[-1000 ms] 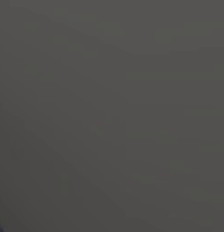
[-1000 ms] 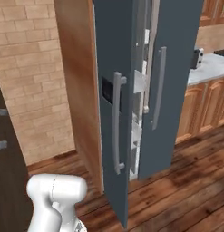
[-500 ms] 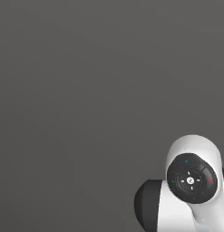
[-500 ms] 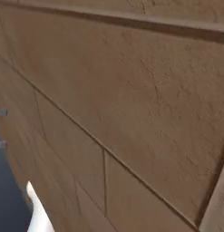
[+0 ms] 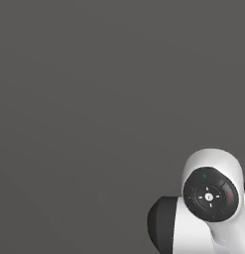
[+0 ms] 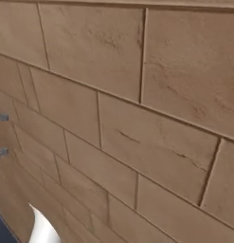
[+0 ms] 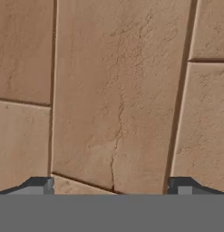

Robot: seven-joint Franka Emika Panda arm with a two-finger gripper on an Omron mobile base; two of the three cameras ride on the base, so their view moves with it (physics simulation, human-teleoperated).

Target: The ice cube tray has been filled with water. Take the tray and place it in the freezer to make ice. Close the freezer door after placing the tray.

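Fingers (image 7: 111,186) spread wide and empty, facing a tan brick wall (image 7: 118,90) close ahead, white arm (image 5: 208,208) before a flat grey surface (image 5: 84,99)

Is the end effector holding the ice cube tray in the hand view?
No, the end effector is open, with just the tan brick wall between its fingertips.

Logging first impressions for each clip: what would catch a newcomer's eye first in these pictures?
A tan brick wall seen close up spans the right base view and stands right ahead of the gripper, whose fingertips sit wide apart with nothing between them. In the left base view, the arm's white joint with its dark round cap stands lower right against flat grey.
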